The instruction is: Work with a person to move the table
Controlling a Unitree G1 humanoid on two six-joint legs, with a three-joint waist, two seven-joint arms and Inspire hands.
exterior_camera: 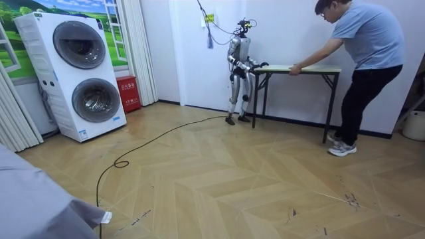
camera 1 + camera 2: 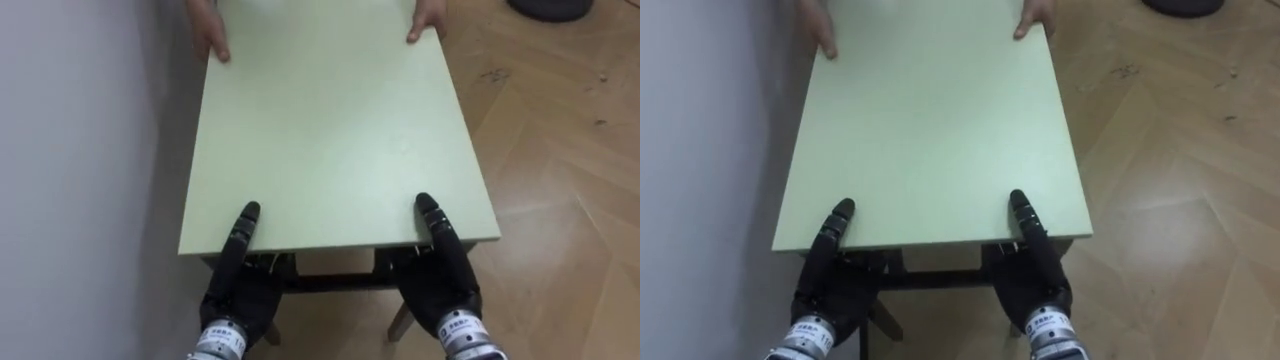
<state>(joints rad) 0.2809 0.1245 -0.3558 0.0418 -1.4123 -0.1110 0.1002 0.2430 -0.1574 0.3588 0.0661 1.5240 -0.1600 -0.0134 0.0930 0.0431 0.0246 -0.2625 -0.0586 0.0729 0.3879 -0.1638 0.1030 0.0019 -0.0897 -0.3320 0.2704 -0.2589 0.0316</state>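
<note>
Presently, table [image 2: 330, 130] stands along the wall [image 2: 70, 150] | your left hand [image 2: 240, 290] and right hand [image 2: 440, 280] at its near edge, thumbs on top, grip beneath cannot be told | person's hands [image 2: 210, 35] rest on far corners, likely to share the load end to end.

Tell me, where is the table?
The table stands by the white wall on the room view's right, between the robot and a person. The robot's left hand and right hand are at its near end, the person's hands at the far end.
</note>
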